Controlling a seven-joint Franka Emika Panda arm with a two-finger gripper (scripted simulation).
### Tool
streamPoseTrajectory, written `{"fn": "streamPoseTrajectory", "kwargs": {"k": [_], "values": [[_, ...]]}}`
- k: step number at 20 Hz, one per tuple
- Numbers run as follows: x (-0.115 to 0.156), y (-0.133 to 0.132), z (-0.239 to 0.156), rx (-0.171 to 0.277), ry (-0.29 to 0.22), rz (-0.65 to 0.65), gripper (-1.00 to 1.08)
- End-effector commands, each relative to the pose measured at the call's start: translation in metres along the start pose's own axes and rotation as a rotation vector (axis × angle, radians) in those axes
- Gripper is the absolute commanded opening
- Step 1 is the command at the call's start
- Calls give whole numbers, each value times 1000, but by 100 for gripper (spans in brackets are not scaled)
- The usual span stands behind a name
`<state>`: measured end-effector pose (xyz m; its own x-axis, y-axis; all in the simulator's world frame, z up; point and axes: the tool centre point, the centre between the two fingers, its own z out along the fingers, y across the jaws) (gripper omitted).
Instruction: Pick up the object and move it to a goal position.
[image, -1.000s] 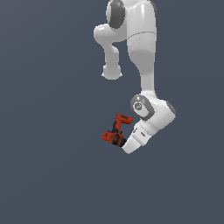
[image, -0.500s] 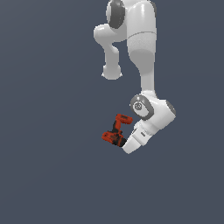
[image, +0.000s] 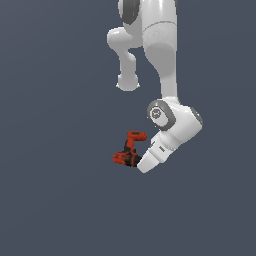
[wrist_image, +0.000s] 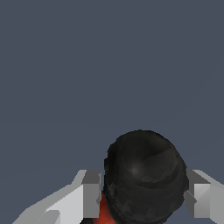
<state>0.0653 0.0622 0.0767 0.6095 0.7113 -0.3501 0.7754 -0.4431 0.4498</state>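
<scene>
Drill sitting clamped in the pincer

The white arm is reaching down, wrist angling toward the exterior view's left; the grey fingers are pressing both sides of the glossy red-orange drill, whose rounded black nose is pointing back toward the wrist camera against plain grey.

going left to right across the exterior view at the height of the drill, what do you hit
red-orange drill → white gripper end of the arm, touching the drill's right side → rounded wrist housing. The rest is plain grey background.
</scene>
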Motion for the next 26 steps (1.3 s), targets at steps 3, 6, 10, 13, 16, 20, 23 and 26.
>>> {"fn": "streamPoseTrajectory", "kwargs": {"k": [3,6,10,13,16,20,23,26], "values": [[-22,35,-30,-4,3,4,-100],[-40,60,-52,-2,3,4,-100],[-64,94,-82,-1,2,3,-100],[-80,119,-104,0,2,3,-100],[-96,143,-124,1,1,3,-100],[-114,171,-148,1,0,3,-100],[-123,187,-161,1,-1,3,-100],[-129,198,-169,1,-2,3,-100]]}}
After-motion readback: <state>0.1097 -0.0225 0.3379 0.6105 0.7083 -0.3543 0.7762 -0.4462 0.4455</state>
